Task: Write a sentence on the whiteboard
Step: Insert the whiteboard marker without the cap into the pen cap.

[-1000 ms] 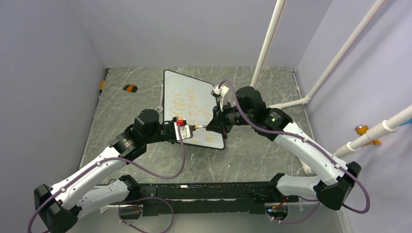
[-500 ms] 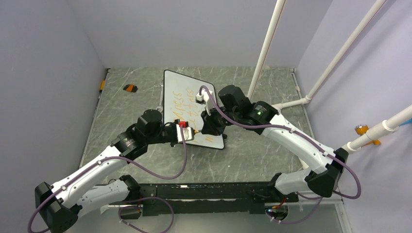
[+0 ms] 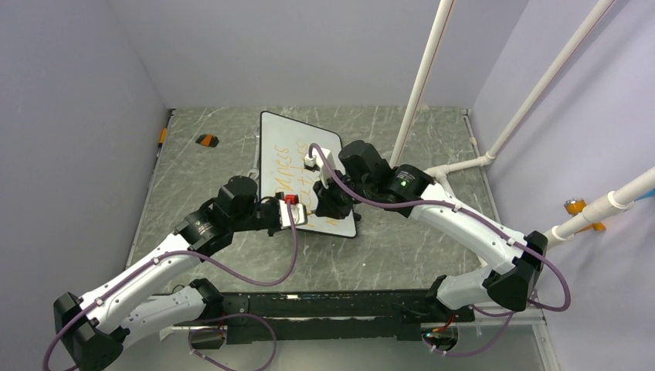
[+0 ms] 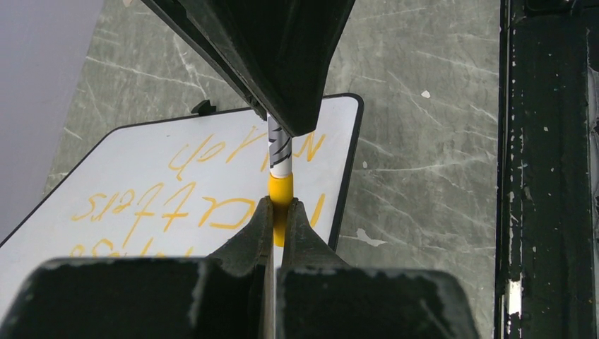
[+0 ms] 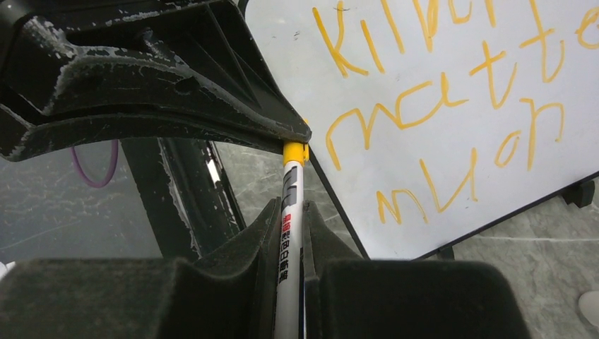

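While left claw [image 4: 280, 208] pinches marker [image 4: 280, 166], whiteboard [image 4: 141, 159] beneath

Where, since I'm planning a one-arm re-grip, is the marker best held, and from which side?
Grip the white barrel mid-length, jaws closing across its slim round body, coming from the end opposite the yellow cap. The barrel is long and straight; the cap is short and could pull off.

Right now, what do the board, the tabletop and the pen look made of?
Whiteboard: smooth white coated sheet, thin black frame, likely plastic. Table: grey-green stone-look top with pale veins, maybe laminate. Marker: smooth plastic, white printed barrel, yellow cap.
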You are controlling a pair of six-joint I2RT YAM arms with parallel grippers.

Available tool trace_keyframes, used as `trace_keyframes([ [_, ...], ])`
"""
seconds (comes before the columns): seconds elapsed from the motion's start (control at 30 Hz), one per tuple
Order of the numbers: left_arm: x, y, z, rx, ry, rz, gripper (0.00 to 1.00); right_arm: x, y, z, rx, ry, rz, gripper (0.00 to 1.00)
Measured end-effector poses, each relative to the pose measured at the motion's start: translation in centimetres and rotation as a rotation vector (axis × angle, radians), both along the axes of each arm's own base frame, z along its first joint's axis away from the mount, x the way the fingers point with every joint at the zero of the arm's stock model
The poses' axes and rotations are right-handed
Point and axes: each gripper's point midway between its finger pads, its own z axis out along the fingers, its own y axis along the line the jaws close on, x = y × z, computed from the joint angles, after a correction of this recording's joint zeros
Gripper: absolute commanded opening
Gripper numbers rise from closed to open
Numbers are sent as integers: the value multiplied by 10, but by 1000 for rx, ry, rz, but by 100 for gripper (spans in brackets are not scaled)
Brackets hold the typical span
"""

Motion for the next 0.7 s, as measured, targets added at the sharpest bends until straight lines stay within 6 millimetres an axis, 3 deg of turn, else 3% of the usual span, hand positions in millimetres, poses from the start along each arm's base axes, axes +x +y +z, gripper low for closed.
trace_keyframes([
  [0.7, -40, 4, -24, 29, 199, -153, 0, -36, 7, -26, -20, -82, 213, 0],
])
